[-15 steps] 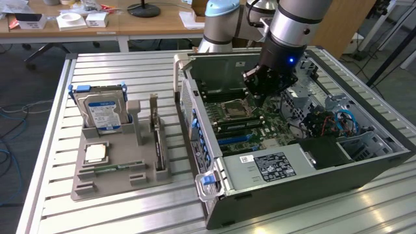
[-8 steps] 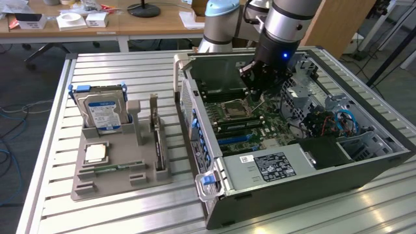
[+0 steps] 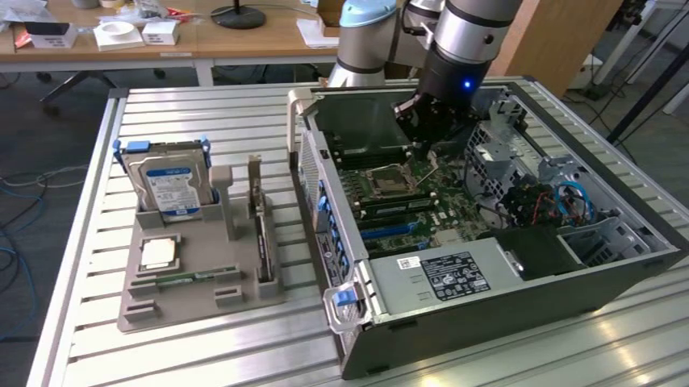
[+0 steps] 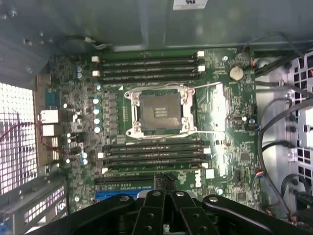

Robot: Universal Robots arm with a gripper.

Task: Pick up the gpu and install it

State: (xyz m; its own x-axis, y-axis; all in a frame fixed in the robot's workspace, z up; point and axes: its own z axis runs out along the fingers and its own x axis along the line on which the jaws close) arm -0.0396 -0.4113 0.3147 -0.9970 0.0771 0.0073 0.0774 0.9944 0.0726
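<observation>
One gpu [image 3: 261, 230], and I see it standing on edge in the grey holder [image 3: 140, 310] on the tabletop [image 3: 194, 121], near the hard drive [image 3: 170, 189] and well apart from my end effector [image 4: 164, 181]. That hangs over the motherboard [image 4: 230, 147] inside the open case [image 3: 485, 330], fingers pressed together, gripping nothing.

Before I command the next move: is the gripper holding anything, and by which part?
No. The gripper hangs over the motherboard inside the open computer case, and nothing sits in it.
</observation>
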